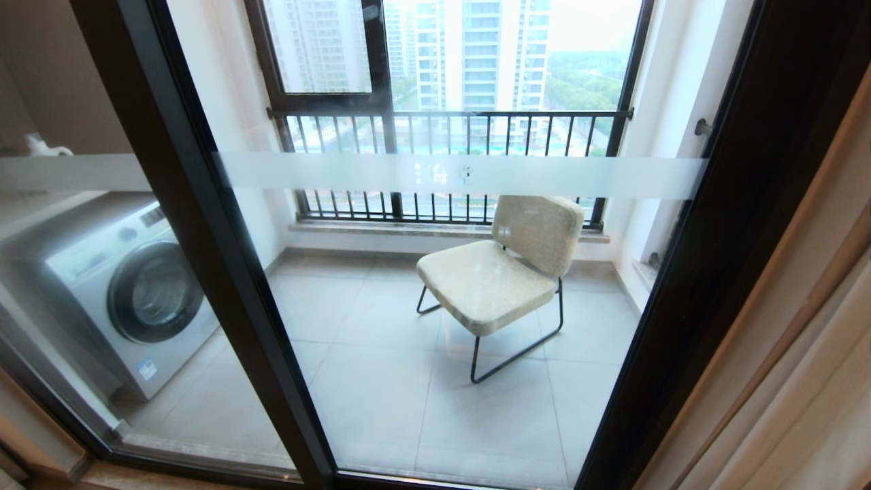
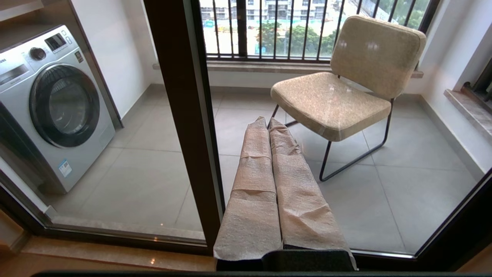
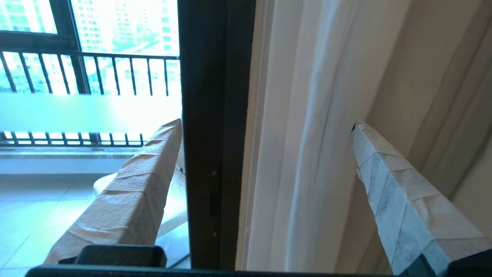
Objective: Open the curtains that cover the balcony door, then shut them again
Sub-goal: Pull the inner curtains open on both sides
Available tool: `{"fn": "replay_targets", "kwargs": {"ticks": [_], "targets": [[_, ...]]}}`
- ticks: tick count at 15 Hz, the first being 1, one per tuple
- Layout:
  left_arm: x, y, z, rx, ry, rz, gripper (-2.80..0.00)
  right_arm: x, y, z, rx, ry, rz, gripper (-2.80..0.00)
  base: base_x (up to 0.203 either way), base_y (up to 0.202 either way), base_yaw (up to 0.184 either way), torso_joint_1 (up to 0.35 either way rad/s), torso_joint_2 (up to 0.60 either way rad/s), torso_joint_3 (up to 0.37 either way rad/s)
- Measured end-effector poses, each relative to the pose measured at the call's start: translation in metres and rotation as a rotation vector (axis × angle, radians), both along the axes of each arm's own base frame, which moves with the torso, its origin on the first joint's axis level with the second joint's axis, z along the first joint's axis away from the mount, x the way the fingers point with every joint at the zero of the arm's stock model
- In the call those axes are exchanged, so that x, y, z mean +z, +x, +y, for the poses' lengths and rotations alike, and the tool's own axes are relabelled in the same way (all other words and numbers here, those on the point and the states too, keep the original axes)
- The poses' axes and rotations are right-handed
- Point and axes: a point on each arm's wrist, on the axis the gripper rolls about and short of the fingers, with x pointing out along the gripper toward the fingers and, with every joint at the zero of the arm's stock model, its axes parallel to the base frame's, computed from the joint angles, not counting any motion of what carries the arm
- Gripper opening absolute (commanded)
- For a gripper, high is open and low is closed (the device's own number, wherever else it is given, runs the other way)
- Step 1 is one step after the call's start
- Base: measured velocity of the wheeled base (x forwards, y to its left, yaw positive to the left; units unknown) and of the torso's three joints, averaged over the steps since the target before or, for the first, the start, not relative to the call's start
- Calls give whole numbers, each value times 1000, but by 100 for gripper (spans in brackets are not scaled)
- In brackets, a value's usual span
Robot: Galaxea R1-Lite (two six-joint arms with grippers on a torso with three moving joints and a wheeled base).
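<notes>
With the drapes drawn off to the right edge of the head view, the balcony door (image 1: 204,224) stands uncovered: tall glass in thick black frames, a frosted strip (image 1: 463,175) running across at mid-height with faint characters on it.

Curtains (image 1: 803,354): bunched at the right side of the door, beige-grey folds, hanging just beside the right black frame post. Right wrist view shows 2 layers, the pale sheer (image 3: 307,134) nearest the frame, the heavier beige drape (image 3: 423,77) further out.

Right gripper (image 3: 265,125): raised in front of the right frame post and the curtain edge. Its 2 tape-wrapped fingers (image 3: 399,192) are spread wide apart, 1 in front of the glass, the other in front of the drape folds. Nothing sits between them. Whether the drape-side finger touches the fabric, cannot tell.

Left gripper (image 2: 269,123): seen only in the left wrist view, low, pointing at the glass near the middle frame post. Its 2 wrapped fingers (image 2: 250,200) are pressed together, holding nothing.

Beyond the glass: washing machine (image 1: 129,292) at left, cushioned chair (image 1: 503,272) on black wire legs on the grey tiled floor (image 1: 381,395), black-framed window with railing bars (image 1: 449,129) behind, tower blocks outside.
</notes>
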Motion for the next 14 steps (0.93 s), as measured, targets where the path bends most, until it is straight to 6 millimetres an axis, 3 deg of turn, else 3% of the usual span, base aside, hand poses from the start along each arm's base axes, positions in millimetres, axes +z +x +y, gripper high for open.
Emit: {"fn": "replay_targets", "kwargs": {"ticks": [6, 11, 12, 14], "targets": [[0, 0, 0, 0, 0, 0, -280, -22, -41, 36, -4, 4, 10, 0, 0, 0, 0, 0, 0, 0], [0, 0, 0, -1, 0, 0, -280, -27, -53, 47, 18, -38, -5, 0, 0, 0, 0, 0, 0, 0], [0, 0, 0, 0, 0, 0, -280, -28, -54, 48, 24, -39, -7, -280, 0, 0, 0, 0, 0, 0], [0, 0, 0, -1, 0, 0, -280, -31, -55, 50, 25, -37, 1, -280, 0, 0, 0, 0, 0, 0]]}}
